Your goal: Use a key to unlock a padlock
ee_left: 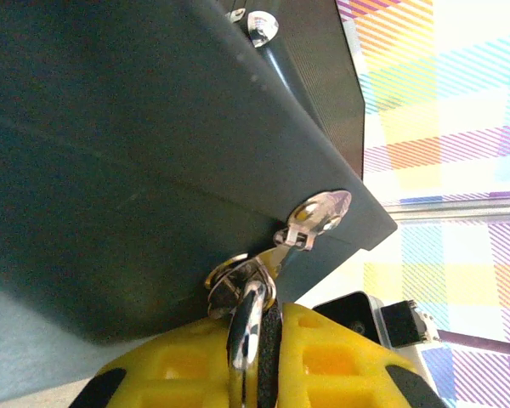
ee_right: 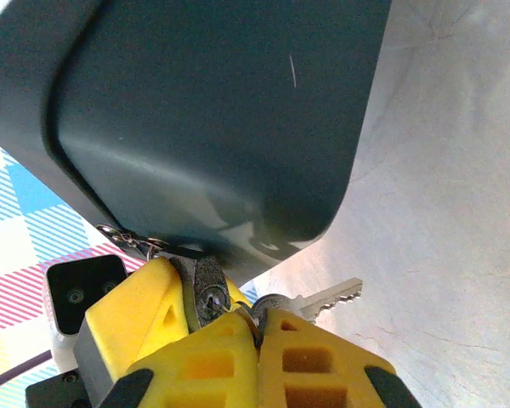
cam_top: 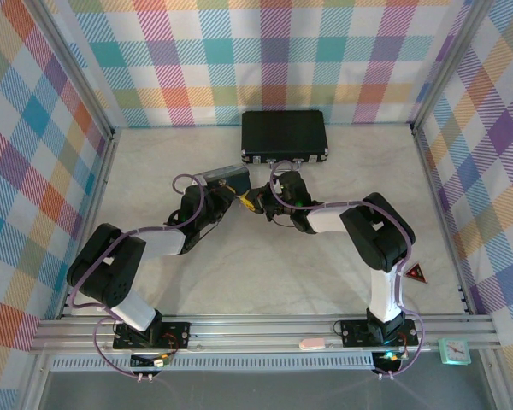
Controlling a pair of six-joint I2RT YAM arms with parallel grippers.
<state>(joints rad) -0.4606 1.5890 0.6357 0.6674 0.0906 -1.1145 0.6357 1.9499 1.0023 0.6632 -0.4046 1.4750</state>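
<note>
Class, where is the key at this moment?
The key is clamped in the right gripper, seen in the right wrist view, blade pointing right, beside the padlock and close to the dark tin.

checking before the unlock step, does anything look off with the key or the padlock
Yes: the key, clamped in the right gripper, has its toothed blade sticking out sideways, away from the padlock right beside it, whose keyhole faces the right wrist camera. It is not lined up to enter. Nothing looks damaged.
</note>
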